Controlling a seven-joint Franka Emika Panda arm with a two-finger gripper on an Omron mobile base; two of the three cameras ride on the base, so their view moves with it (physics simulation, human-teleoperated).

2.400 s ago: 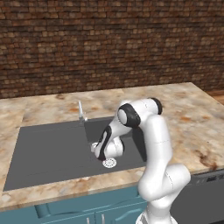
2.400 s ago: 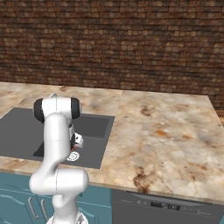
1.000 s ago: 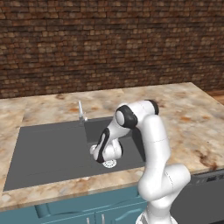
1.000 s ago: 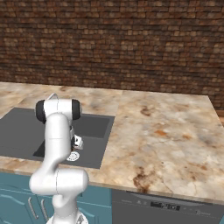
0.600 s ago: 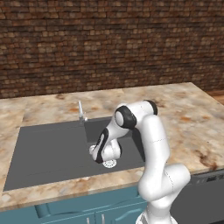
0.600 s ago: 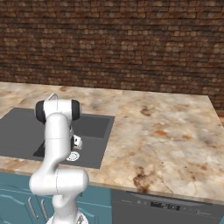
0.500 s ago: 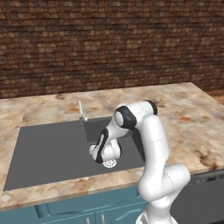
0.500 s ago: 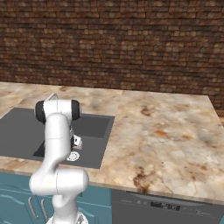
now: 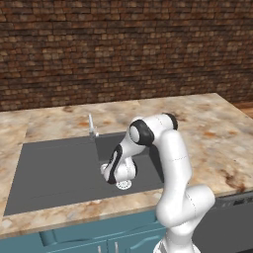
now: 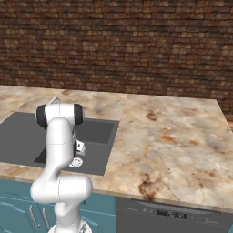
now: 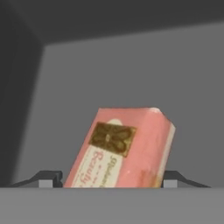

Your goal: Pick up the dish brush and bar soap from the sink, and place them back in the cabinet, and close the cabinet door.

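— Pink bar soap point(image 11: 124, 148) sits right between the fingertips point(image 11: 49, 177), down on the dark floor of the sink point(image 9: 49, 173) beside the white drain disc point(image 9: 123, 185).

— Clamped yet?

— Can't tell — the gripper point(image 11: 116, 179) has a tip on each side of the block, but contact isn't clear.

— Then how to do it well?

— Squeeze evenly across the flat sides, low on the block — it looks slippery and tilted — then lift straight up.
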